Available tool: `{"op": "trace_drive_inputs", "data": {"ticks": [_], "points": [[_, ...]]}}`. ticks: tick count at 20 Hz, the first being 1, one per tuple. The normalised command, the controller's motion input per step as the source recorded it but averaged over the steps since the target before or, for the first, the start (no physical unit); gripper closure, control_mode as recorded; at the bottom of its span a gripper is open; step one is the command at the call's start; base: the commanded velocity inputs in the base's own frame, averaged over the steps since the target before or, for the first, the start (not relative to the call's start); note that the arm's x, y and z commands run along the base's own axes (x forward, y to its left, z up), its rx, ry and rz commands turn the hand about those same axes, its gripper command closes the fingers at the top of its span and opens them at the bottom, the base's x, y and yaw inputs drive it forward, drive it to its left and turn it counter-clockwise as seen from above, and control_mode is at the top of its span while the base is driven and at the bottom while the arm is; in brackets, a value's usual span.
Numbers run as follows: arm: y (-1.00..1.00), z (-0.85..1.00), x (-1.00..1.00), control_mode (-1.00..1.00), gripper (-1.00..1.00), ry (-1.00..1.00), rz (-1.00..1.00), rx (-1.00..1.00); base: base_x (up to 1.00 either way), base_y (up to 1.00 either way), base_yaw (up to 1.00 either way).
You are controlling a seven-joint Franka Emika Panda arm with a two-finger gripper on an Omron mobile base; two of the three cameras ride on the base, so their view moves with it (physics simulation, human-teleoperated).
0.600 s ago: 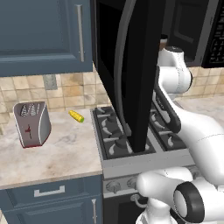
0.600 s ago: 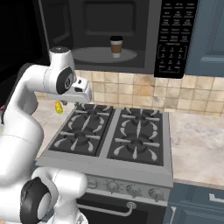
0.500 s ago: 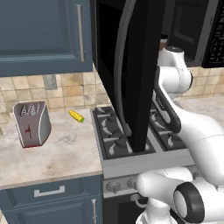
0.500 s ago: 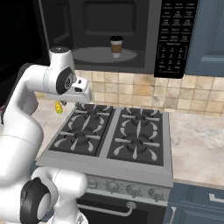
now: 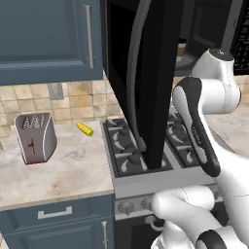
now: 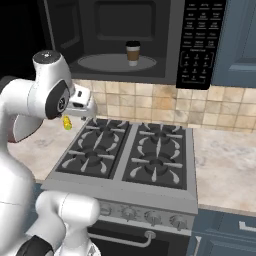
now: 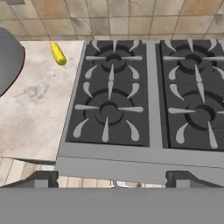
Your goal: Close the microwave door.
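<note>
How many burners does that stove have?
4, in a two-by-two grid on the stove: front left, front right, back left, back right. None look hidden.

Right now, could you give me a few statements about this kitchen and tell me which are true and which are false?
1. The microwave door stands wide open. True.
2. A paper cup sits inside the microwave. True.
3. A pot is on the stove. False: its burners are bare.
4. The toaster stands on the counter left of the stove. True.
5. The yellow corn cob lies on a burner. False: it lies on the counter near the tiled wall.
6. The pincer holds the door handle. False: the hand view looks down on the stove, nothing between the fingertips.
</note>
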Motion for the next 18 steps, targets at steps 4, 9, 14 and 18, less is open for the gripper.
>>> {"op": "trace_drive_inputs", "data": {"ticks": [4,9,14,18], "points": [[-0.15,0.74,-0.83,-1.00,-1.00,-0.28,-0.07,0.01,0.00,0.00,0.00],[-0.15,0.70,-0.98,-1.00,-1.00,-0.24,-0.08,0.00,0.00,0.00,0.00],[-0.06,0.42,-1.00,-1.00,-1.00,-0.20,-0.09,-0.01,0.00,0.00,0.00],[0.03,0.29,-1.00,-1.00,-1.00,-0.19,-0.08,-0.05,0.00,0.00,0.00]]}}
